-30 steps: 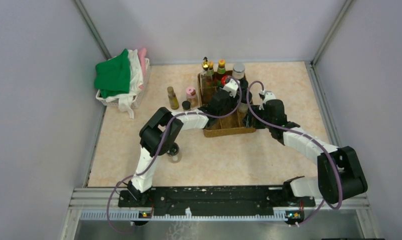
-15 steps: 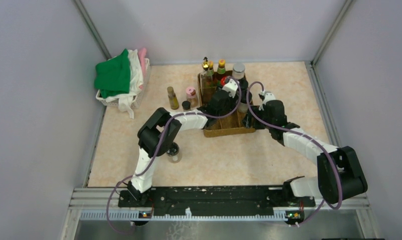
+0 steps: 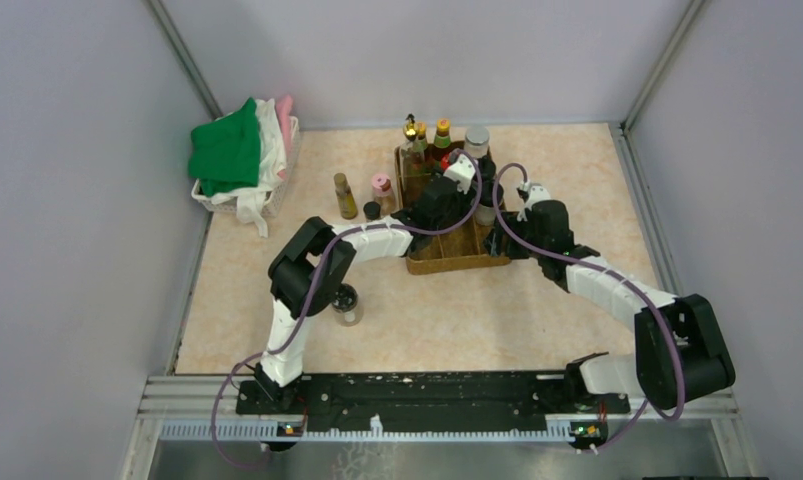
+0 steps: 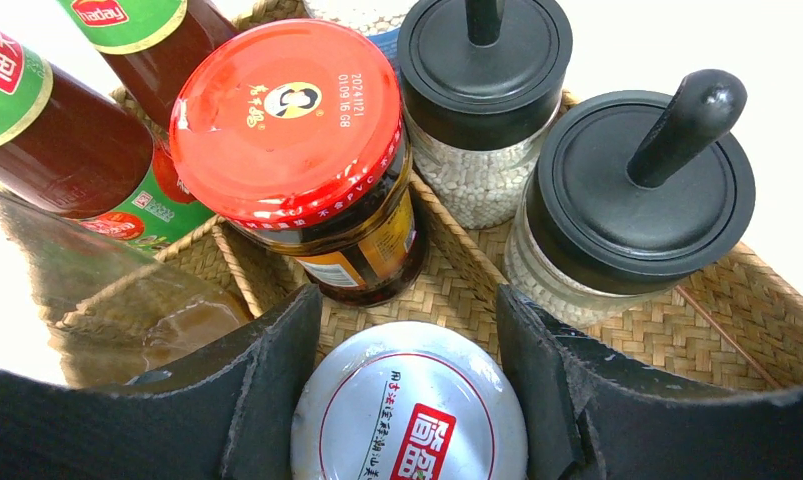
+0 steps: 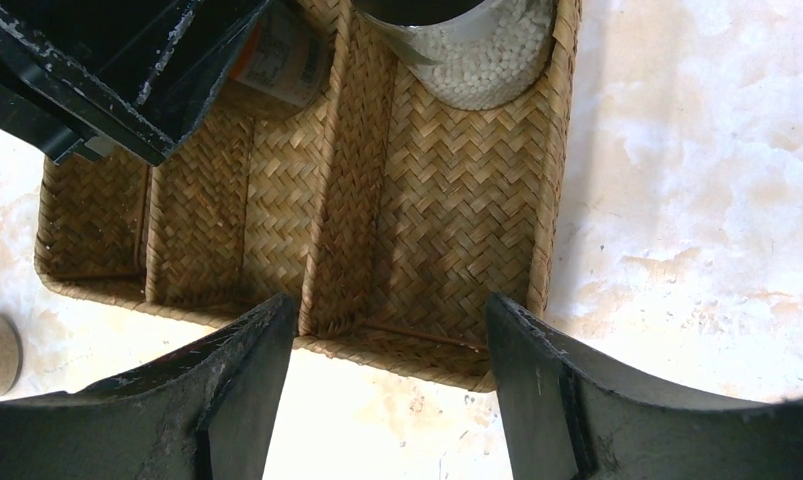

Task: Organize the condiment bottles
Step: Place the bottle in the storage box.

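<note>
We see the left gripper [image 4: 407, 310] astride one white-lidded jar [image 4: 409, 410] over the tray [image 4: 747, 300], fingers hard by its lid; whether they press it we cannot tell. Crowded just beyond are one red-lidded jar [image 4: 287, 120], two black-lidded jars [image 4: 482, 60] [image 4: 642, 190] and two green-labelled bottles [image 4: 47, 120] [image 4: 157, 40]. The right gripper [image 5: 387, 305] hangs wide, holding nothing, over the tray's near rim, where three lanes show bare weave. Left of the tray on the bench [image 3: 477, 310] stand three small bottles [image 3: 345, 195] [image 3: 381, 187] [image 3: 372, 210]. One lone jar [image 3: 348, 305] sits beside the left arm [image 3: 307, 275].
</note>
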Controlling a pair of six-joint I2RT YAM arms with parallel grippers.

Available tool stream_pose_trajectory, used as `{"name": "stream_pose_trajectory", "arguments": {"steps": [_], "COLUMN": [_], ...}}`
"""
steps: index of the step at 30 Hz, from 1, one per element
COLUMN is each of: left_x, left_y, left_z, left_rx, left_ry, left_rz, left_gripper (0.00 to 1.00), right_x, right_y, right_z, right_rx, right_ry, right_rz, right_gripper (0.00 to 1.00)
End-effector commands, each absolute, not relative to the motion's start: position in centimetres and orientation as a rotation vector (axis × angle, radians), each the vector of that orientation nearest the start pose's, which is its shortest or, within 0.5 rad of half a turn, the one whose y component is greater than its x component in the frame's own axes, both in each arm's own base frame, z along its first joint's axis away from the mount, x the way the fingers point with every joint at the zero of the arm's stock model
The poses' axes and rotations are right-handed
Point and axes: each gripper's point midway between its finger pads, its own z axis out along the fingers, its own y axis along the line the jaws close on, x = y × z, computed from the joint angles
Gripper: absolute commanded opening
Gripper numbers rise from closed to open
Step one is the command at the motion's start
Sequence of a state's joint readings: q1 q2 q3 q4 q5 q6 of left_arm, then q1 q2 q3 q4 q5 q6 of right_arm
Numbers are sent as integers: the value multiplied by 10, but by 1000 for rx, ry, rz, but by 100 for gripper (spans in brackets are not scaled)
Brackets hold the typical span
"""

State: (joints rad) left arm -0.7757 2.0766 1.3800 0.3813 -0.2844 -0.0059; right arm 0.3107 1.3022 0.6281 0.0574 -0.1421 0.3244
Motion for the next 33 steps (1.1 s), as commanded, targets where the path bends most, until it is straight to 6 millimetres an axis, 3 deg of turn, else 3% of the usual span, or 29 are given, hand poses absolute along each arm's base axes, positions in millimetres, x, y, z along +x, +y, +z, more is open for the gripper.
{"name": "stream_pose_trajectory", "arguments": {"steps": [1,13,22,26,33], "left_x": [472,477,472,455,401], "left_y": [-389,-393,-383,-370,-337], "left_z": [182,177,179,191,227], "left_rx": [437,447,446,406,391], "left_ry": [1650,1654,1678,1700,1720], "left_rz": [-327,-336,-312,-339,-365], "left_gripper": [58,76,71,68,58], "right_x": [318,319,318,318,314], "right_y": [139,139,140,141,141], "right_z": [81,75,75,76,83], "right_rx": [-56,-60,-62,-62,-55], "right_ry": [2260,2269,2270,2267,2259], "right_rz": [500,496,500,504,519], "right_gripper": [70,70,70,70,70]}}
